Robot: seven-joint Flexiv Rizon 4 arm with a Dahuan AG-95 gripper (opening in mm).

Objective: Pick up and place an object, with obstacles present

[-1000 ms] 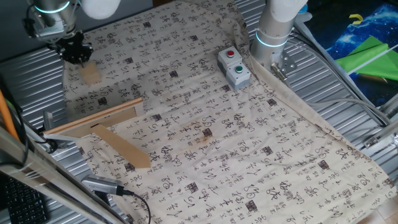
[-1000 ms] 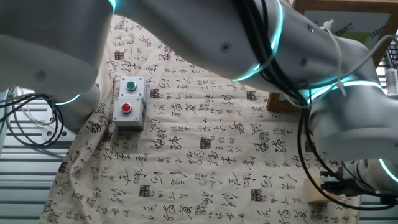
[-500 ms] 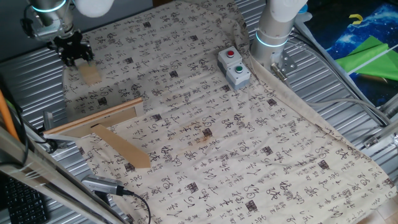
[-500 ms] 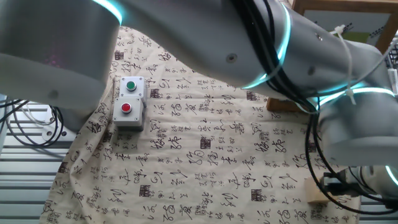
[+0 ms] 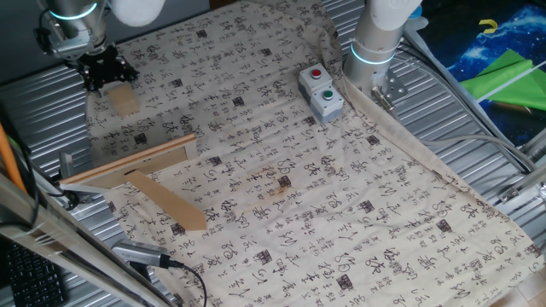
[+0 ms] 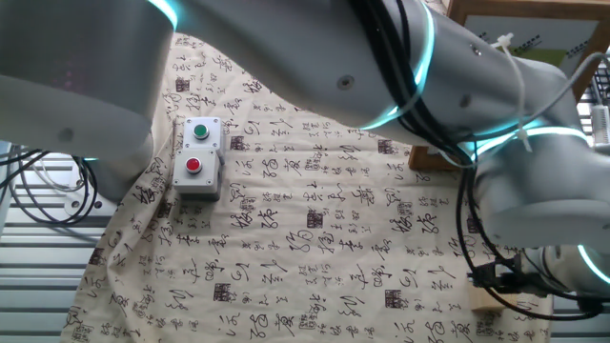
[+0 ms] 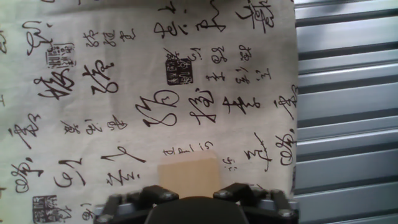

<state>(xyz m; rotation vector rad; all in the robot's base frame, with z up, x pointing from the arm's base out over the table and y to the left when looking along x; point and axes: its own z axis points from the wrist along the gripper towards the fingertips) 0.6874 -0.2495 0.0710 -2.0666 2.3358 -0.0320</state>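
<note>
The small light-tan wooden block (image 5: 124, 101) lies on the printed cloth at the far left, near the cloth's edge. My gripper (image 5: 108, 78) hangs just above and behind it, jaws open, holding nothing. In the hand view the block (image 7: 188, 173) sits on the cloth between my two dark fingertips (image 7: 163, 194), and my gripper (image 7: 198, 191) straddles it. In the other fixed view the block (image 6: 488, 311) shows at the lower right, partly hidden by the arm. The narrow pale batten (image 5: 128, 162) and the wider flat tan plank (image 5: 171, 203) lie nearer the front left, apart from the block.
A grey box with a red and a green button (image 5: 322, 92) stands mid-table, also seen in the other fixed view (image 6: 196, 157). The arm's base (image 5: 375, 47) is behind it. Ribbed metal (image 7: 345, 112) borders the cloth left of the block. Cables lie front left.
My gripper drifted slightly left, then back right above the block. The block, batten and plank have not moved.
</note>
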